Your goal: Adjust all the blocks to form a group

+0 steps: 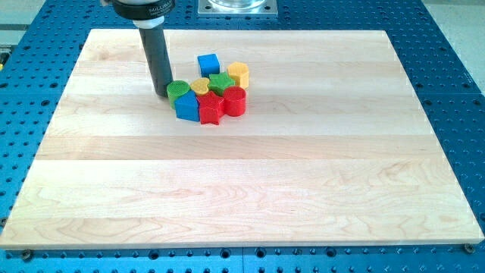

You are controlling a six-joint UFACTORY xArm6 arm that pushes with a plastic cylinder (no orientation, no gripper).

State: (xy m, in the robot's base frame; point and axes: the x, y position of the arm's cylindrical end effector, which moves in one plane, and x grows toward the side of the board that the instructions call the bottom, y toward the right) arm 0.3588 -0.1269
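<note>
Several small blocks sit bunched near the board's upper middle. A blue cube (208,64) stands at the top, slightly apart from the rest. A yellow block (239,73) is at the upper right, a green star (220,83) and a small yellow block (200,86) are in the middle. A green cylinder (179,91) is at the left, with a blue block (186,106) below it. A red star (211,108) and a red cylinder (235,101) are at the bottom right. My tip (162,93) rests just left of the green cylinder, touching or nearly touching it.
The wooden board (242,182) lies on a blue perforated table (455,91). A metal mount (237,7) shows at the view's top edge.
</note>
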